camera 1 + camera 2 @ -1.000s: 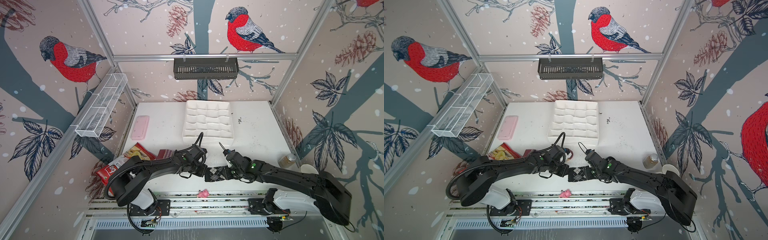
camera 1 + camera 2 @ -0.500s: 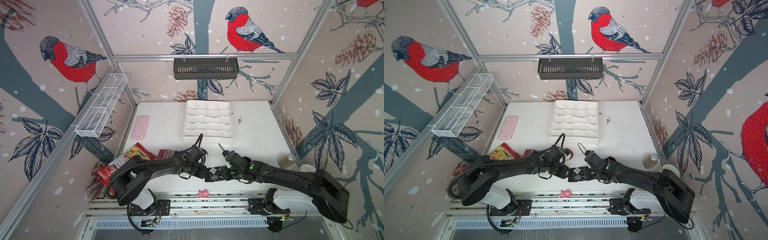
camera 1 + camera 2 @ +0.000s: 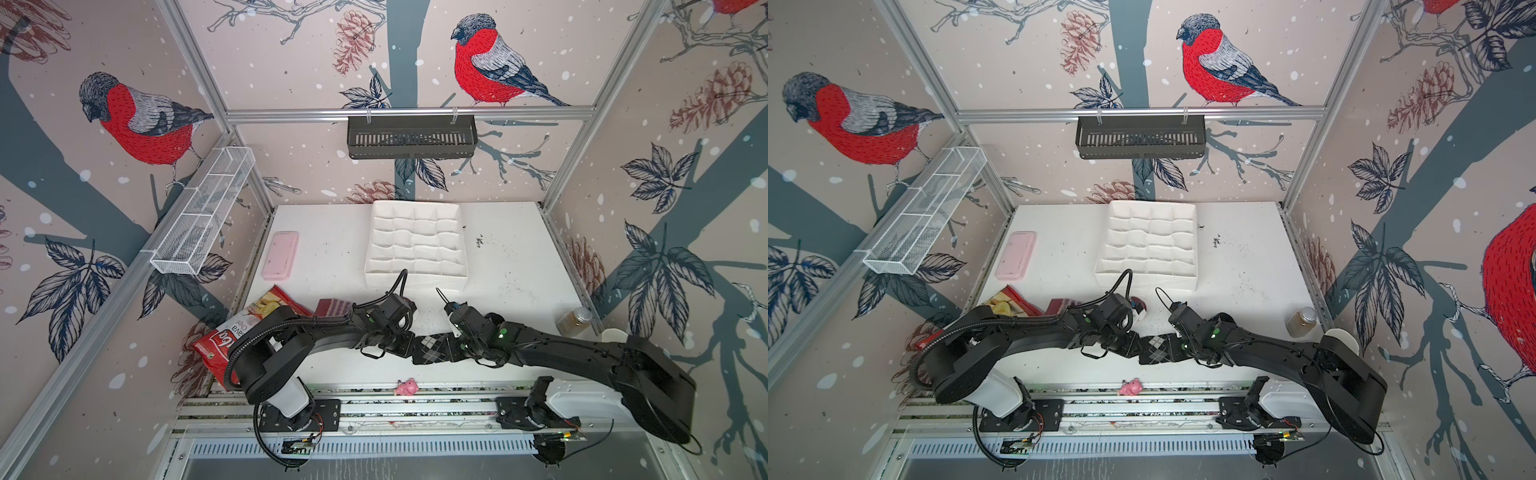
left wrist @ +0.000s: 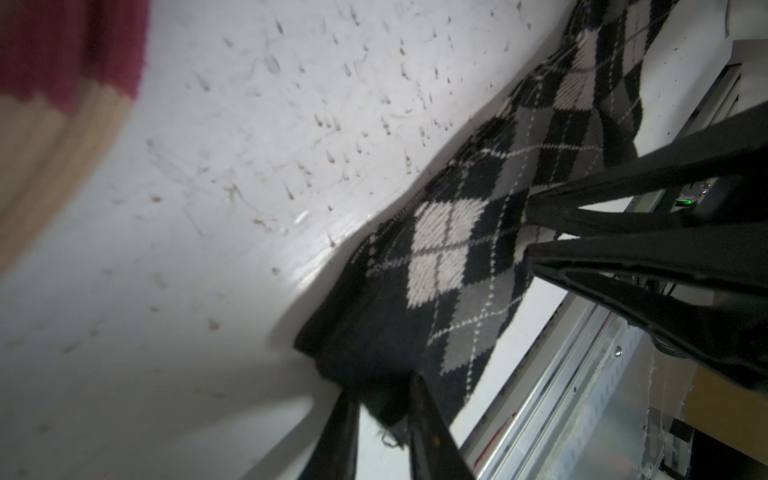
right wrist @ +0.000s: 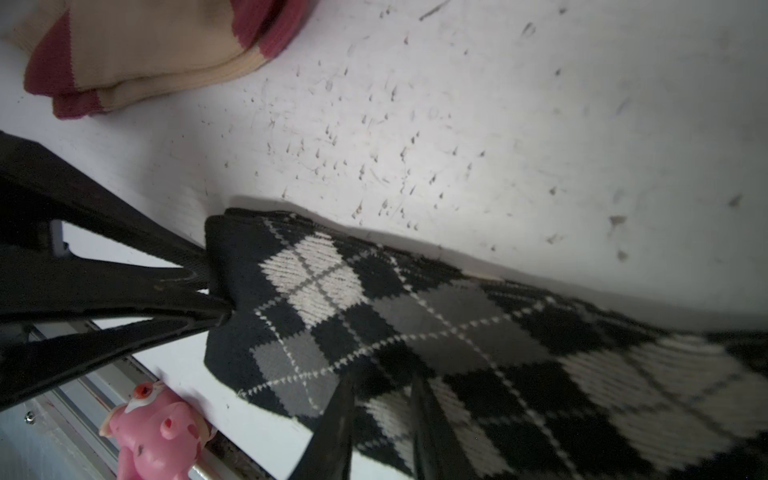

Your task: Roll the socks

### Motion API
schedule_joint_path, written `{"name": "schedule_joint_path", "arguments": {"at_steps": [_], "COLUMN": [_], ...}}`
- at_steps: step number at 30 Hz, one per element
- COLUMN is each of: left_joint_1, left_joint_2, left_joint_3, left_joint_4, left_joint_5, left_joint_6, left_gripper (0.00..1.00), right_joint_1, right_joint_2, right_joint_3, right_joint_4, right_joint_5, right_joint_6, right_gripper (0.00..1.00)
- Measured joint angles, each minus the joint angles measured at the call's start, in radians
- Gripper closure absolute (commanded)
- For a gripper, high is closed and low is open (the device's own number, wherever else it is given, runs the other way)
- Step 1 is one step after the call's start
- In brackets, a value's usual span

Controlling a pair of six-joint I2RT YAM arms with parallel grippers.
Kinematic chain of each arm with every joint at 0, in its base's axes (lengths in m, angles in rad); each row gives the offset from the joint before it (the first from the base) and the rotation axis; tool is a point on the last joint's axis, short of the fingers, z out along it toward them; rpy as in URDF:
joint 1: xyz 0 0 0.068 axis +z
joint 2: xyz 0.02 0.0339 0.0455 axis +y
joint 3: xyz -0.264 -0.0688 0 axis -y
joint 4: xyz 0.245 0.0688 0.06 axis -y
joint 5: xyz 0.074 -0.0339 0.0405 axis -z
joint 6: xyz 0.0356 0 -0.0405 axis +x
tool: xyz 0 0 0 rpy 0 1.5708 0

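Note:
The black-grey-white argyle sock [image 3: 432, 350] [image 3: 1156, 350] lies flat near the table's front edge, stretched between both grippers. My left gripper [image 3: 405, 347] [image 4: 384, 432] is closing on its black end, which sits between the two fingers. My right gripper [image 3: 460, 347] [image 5: 380, 419] is partly open around the sock's patterned middle, with fabric between its fingers [image 4: 582, 208]. The tan sock with maroon toe and heel [image 5: 145, 54] [image 3: 334, 307] lies folded further back, behind my left wrist and partly hidden by it.
A red-and-white chips bag [image 3: 237, 332] lies at the left under my left arm. Further back are a pink case [image 3: 280, 254] and a white compartment tray [image 3: 415, 245]. A jar [image 3: 575, 320] stands at the right edge. A pink pig toy [image 3: 406, 386] sits on the front rail.
The right gripper has barely moved on the argyle sock. The left arm holds its place at the sock's end.

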Motion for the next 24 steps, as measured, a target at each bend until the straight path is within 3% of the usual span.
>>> {"name": "schedule_joint_path", "arguments": {"at_steps": [6, 24], "left_joint_1": [0.000, 0.021], "left_joint_2": [-0.005, -0.004], "left_joint_3": [0.000, 0.128], "left_joint_4": [-0.005, -0.195], "left_joint_5": [-0.007, -0.064], "left_joint_6": [0.000, 0.092], "left_gripper": [1.00, 1.00], "right_joint_1": [0.000, -0.029], "right_joint_2": [0.007, -0.021], "right_joint_3": [-0.004, -0.004], "right_joint_4": [0.007, 0.022], "right_joint_5": [0.000, 0.007], "right_joint_6": [0.000, -0.002], "right_gripper": [0.74, 0.76]}}
